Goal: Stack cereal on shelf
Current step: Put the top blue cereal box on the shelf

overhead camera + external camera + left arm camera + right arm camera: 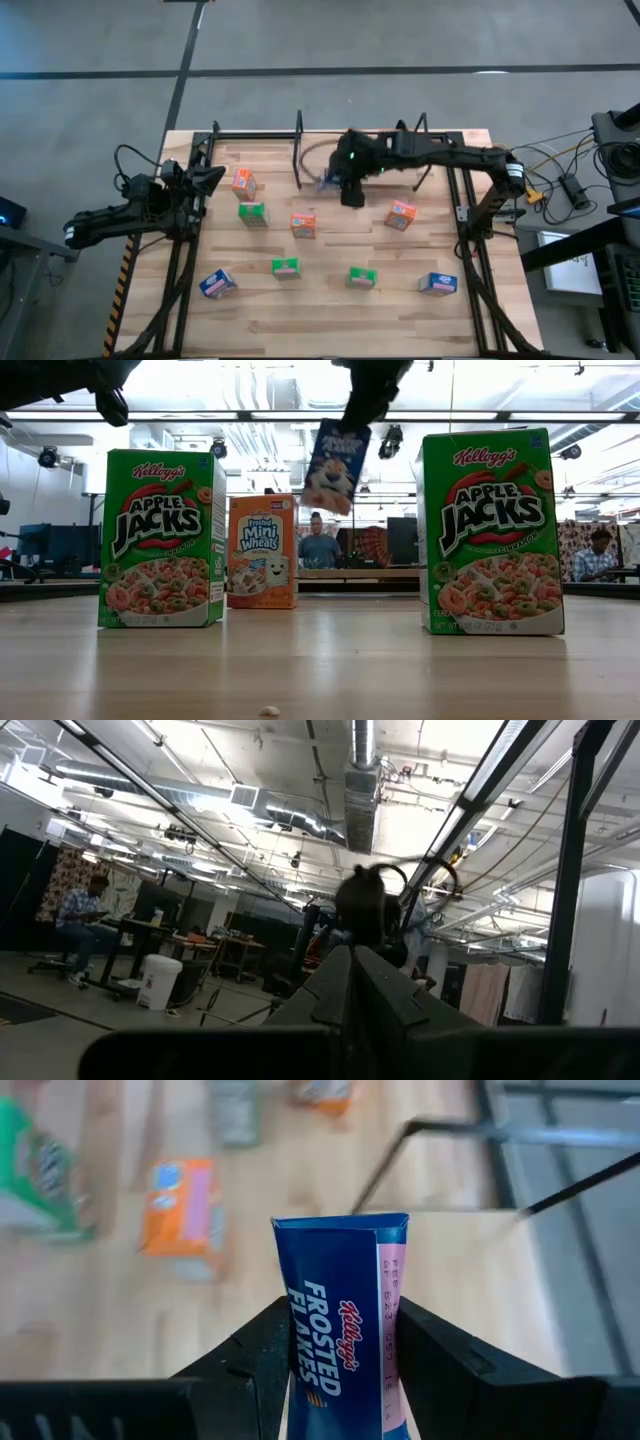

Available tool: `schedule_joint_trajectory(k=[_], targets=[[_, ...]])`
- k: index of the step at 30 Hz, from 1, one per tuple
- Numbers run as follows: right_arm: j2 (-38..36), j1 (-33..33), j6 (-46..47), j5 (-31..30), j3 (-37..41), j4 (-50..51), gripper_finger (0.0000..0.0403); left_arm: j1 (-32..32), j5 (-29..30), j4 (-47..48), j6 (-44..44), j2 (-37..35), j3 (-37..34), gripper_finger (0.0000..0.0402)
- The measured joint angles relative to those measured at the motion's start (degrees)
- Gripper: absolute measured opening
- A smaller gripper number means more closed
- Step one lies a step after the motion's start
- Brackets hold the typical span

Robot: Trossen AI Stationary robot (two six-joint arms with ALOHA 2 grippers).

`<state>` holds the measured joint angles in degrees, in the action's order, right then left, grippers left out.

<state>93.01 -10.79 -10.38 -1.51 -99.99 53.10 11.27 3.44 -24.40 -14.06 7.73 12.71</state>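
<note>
Right gripper (pixel 340 1350) clamped on a blue Frosted Flakes box (pixel 343 1320), one dark finger pressed to each side of it. Held in the air over the front edge of the shelf (pixel 390 165), a small light-wood board in a thin black rod frame at the far middle of the table (pixel 330 310). In the low view, same blue box (pixel 336 466) hanging tilted, clear of the tabletop, above and between two green Apple Jacks boxes (pixel 163 538) (pixel 490 530), with an orange Mini Wheats box (pixel 262 550) standing behind them.

In front of the shelf, eight more boxes spread over the table: three orange, nearest the shelf, then three green, and two blue at the near corners.

Left gripper (pixel 205 178) parked well left of the shelf, near the table's left side frame, touching no box; fingers closed.
</note>
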Motion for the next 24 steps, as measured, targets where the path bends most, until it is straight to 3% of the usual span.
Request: schedule_joint_trajectory(k=[7, 13, 24], targets=[[2.3, -8.4, -5.7, 0.6, -2.3, -2.0, 0.0152, 0.0, 0.0, 0.0, 0.0, 0.0, 0.0, 0.0], [6.5, -14.2, -8.2, 5.2, -2.3, -3.3, 0.0152, 0.0, 0.0, -0.2, 0.0, 0.0, 0.0, 0.0], [12.7, -18.0, -10.3, 6.5, -3.2, -4.6, 0.0163, 0.0, 0.0, -0.3, 0.0, 0.0, 0.0, 0.0]])
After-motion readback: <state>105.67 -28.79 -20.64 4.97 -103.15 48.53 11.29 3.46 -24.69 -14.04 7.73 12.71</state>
